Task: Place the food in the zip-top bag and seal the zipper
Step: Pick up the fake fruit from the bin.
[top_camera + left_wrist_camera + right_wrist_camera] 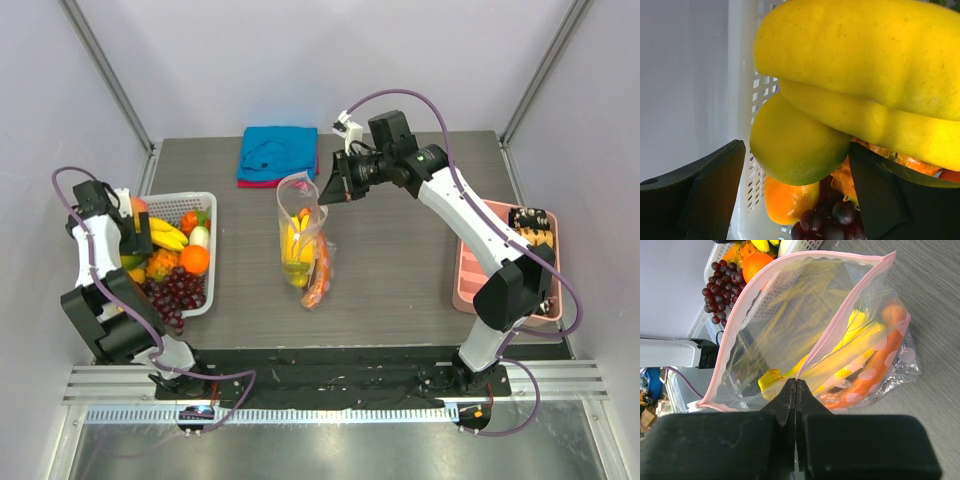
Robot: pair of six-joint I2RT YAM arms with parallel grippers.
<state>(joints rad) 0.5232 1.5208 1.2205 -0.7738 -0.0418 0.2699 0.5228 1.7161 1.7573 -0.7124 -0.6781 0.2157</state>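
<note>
**Q:** Where is the clear, pink-dotted zip-top bag [300, 235]?

**A:** In the middle of the grey table [400, 270], with its mouth raised. The jaws of my right gripper [796, 390] are pressed together on its pale pink zipper strip [840, 254], and the mouth gapes open. Yellow banana pieces [855, 340] and an orange carrot piece [890, 340] lie inside.

**Q:** And your left gripper [797, 190]?

**A:** It is over the white slotted basket [214, 270] at the table's left, with its fingers spread apart. A yellow banana [865, 115] and a yellow-green round fruit [795, 145] sit between them (touching or not, I cannot tell). A round orange [195, 259] and dark purple grapes [178, 292] lie there too.

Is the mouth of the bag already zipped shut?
No, the two pink sides of the zipper gape apart while the right hand pinches the zip-top bag.
</note>
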